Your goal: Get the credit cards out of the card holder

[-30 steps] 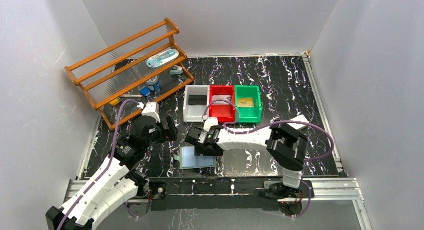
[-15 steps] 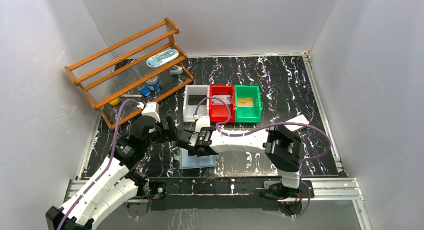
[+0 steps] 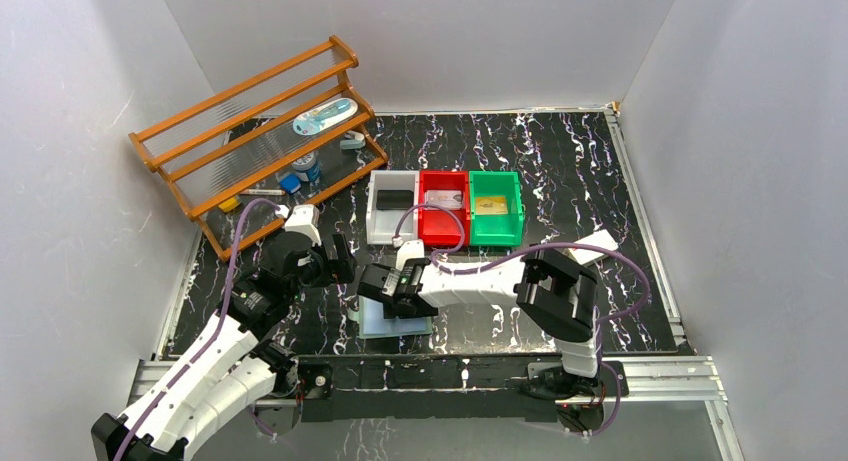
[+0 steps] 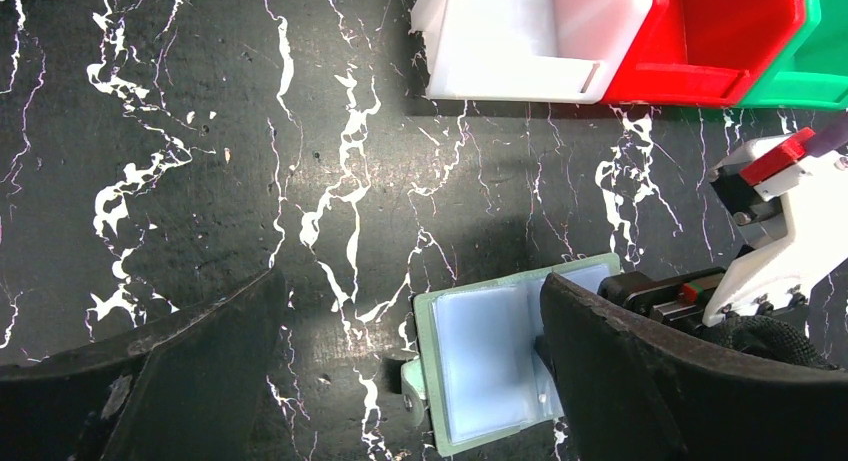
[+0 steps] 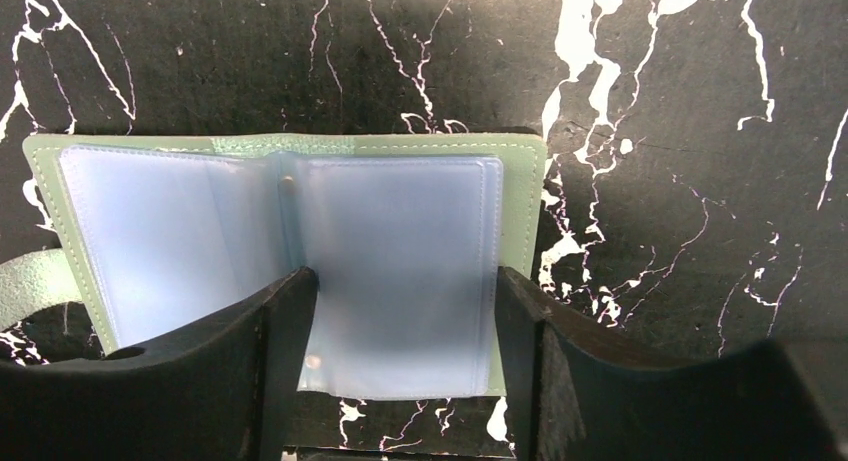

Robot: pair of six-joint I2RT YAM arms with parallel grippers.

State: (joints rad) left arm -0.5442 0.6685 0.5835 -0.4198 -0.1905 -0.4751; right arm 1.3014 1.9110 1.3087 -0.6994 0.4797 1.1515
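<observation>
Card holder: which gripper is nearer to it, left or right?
Right. The right gripper is directly over the open card holder, fingers either side of one clear pocket. The left gripper is off its left edge, over the table.

The card holder (image 3: pixel 398 327) lies spread open and flat on the tabletop at about 6 o'clock. It is pale green, its glossy clear pockets (image 5: pixel 395 261) face up, and its small tab (image 5: pixel 30 281) points to 9 o'clock in the right wrist view. Toward 12 o'clock, the credit cards lie in a row of bins (image 3: pixel 373 219): a dark card (image 3: pixel 395 198), a pale card (image 3: pixel 443 197) and a yellowish card (image 3: pixel 491 205).
</observation>
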